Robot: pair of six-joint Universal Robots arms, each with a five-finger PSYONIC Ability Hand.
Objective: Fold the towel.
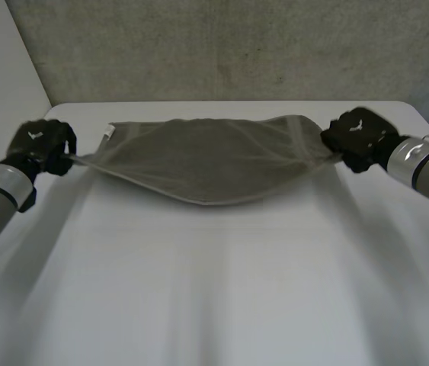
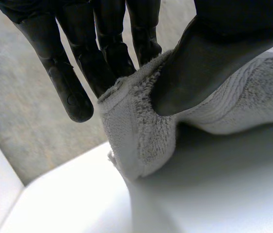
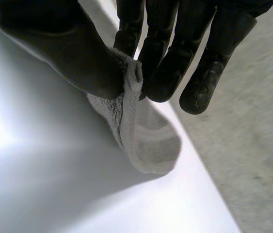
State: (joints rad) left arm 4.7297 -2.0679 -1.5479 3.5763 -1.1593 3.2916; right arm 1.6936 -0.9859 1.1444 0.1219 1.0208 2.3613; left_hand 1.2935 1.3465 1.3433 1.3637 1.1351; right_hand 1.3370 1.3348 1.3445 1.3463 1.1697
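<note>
You've got one towel (image 1: 206, 160) stretched over the surface (image 1: 214, 297), left robot hand (image 1: 43, 145) and right robot hand (image 1: 359, 137) each pinching one corner.

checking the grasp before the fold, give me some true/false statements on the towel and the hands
1. The left hand pinches the towel between thumb and fingers. True.
2. The right hand is open and clear of the towel. False: it pinches the towel's other end between thumb and fingers.
3. The towel is stretched out between the two hands. True.
4. The towel is at the near edge of the table. False: it is at the far side, with bare table in front of it.
</note>
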